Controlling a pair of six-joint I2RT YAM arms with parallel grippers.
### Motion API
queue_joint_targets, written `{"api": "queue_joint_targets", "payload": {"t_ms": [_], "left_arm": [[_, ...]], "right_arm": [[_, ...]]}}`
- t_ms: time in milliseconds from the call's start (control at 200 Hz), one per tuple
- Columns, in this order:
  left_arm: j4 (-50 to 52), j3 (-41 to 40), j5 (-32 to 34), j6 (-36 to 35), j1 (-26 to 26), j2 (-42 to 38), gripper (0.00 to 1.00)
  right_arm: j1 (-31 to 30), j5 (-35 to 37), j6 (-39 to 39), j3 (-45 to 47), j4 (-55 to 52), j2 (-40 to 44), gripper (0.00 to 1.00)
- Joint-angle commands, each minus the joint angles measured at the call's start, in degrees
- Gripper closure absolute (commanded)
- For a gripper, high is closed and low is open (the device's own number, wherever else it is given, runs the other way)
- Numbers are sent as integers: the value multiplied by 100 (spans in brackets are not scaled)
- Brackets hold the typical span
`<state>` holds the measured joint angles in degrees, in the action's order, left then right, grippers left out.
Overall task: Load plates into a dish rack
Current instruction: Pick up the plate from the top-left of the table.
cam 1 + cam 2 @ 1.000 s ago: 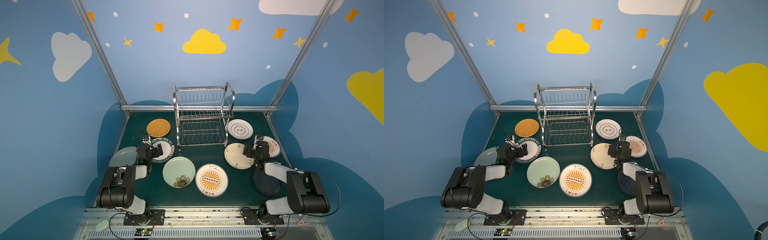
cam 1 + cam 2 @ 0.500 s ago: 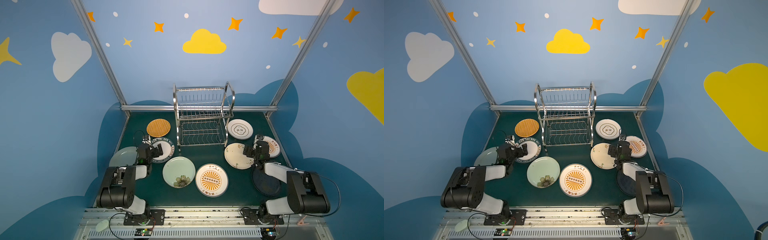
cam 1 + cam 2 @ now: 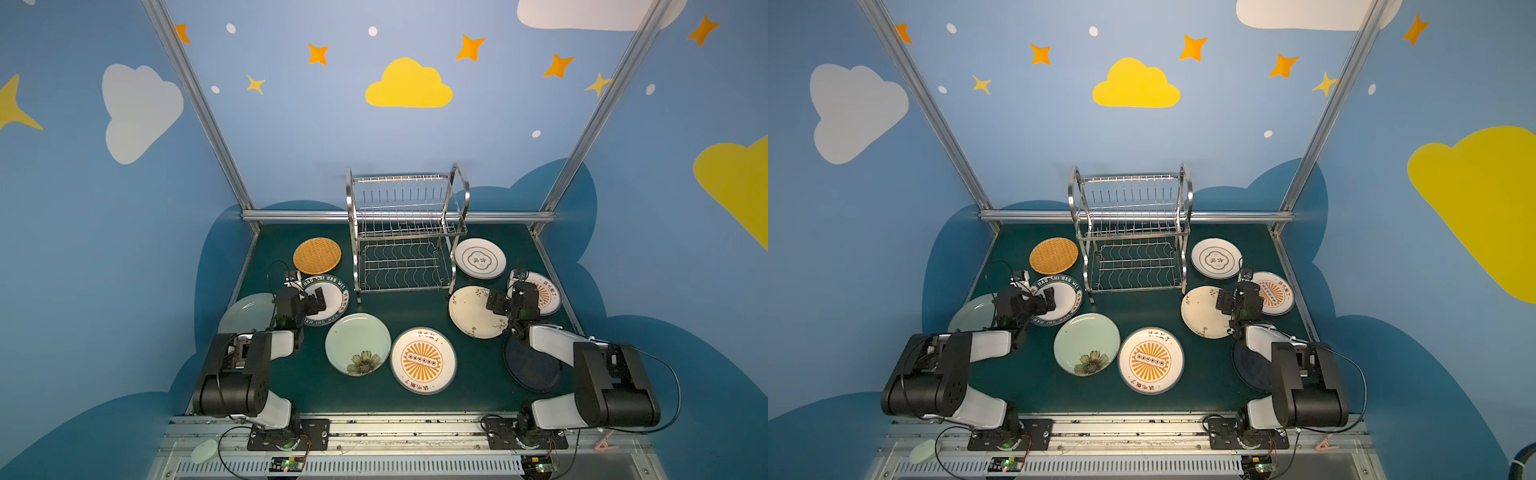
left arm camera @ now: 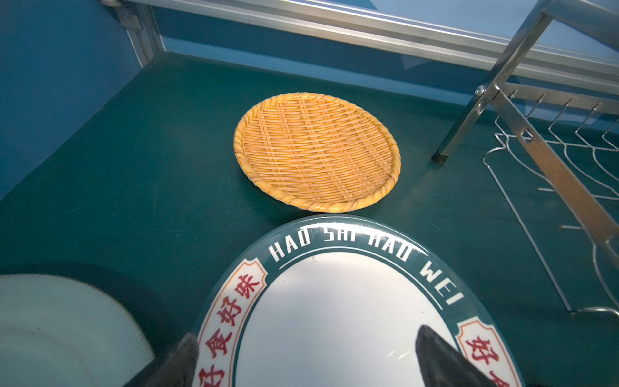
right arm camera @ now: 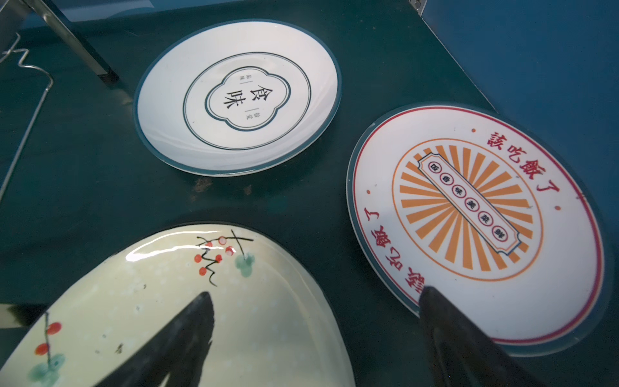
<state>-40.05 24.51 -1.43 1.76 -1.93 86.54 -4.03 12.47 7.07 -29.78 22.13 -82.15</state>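
1. The rack point(image 3: 401, 216) is standing upright at the back centre of the mat point(image 3: 407, 307).
2. Nine plates point(image 3: 1151, 360) are lying flat on the mat around it.
3. Left of the rack:
   - The woven plate point(image 3: 316, 255) is sitting near the rack's back-left leg.
   - The lettered plate point(image 3: 332, 297) is lying just in front of the woven plate, close but apart.
   - The green plate point(image 3: 245, 311) is lying at the left edge, partly hidden by the left arm point(image 3: 266, 345).
4. Front centre: the flower plate point(image 3: 357, 345) and the front sunburst plate point(image 3: 423, 360) are lying just beside each other.
5. Right of the rack:
   - The emblem plate point(image 3: 480, 258) is sitting by the rack's right side.
   - The cream plate point(image 3: 471, 311) is lying in front of the emblem plate.
   - The far sunburst plate point(image 3: 544, 293) is lying beside the cream plate at the right edge.
   - The navy plate point(image 3: 530, 365) is lying front right, partly under the right arm point(image 3: 552, 347).
6. The left gripper point(image 4: 306, 335) is hovering low over the lettered plate with its jaws spread wide, gripping nothing. The tips are not touching the plate.
7. The right gripper point(image 5: 315, 292) is also gaping wide and holding nothing. It is straddling the gap between the cream plate and the far sunburst plate, with one finger over each.
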Motion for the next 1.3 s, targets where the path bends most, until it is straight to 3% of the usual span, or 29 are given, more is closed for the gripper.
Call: {"api": "queue_joint_targets", "payload": {"t_ms": [0,170,235,345,501,626,711,821,1076,1232,1292], "left_arm": [[-20,54,-124,-1,-95,40,0],[32,46,291,207,-52,-118,0],[529,135,553,164,59,-505,0],[1830,580,1305,486,285,-1033,0],[3080,945,1615,1592,545,-1752,0],[4085,1221,1377,2631,557,-2583,0],[4560,1193,1332,3478,554,-3119,0],[5036,1019,1343,4202,532,-3905,0],[5406,713,606,4738,305,-5347,0],[5800,1140,-152,4529,-120,-4980,0],[5760,1244,-520,4526,-309,-4648,0]], "right_arm": [[-34,232,183,-1,-7,263,6],[-194,718,123,857,881,1182,6],[-198,964,395,482,-175,1745,6],[-153,1407,1857,-351,-2328,2377,6],[-149,1018,2836,-724,-3324,2793,6],[-116,161,2803,-249,-2464,3243,6],[-102,41,3594,-116,-2802,3696,3],[-89,-880,3351,103,-2469,4289,3],[-153,-2761,3332,-178,-2756,4071,3],[-642,-3618,3041,-83,-2255,3942,3],[-953,-3602,2813,-21,-2128,4020,3]]}}
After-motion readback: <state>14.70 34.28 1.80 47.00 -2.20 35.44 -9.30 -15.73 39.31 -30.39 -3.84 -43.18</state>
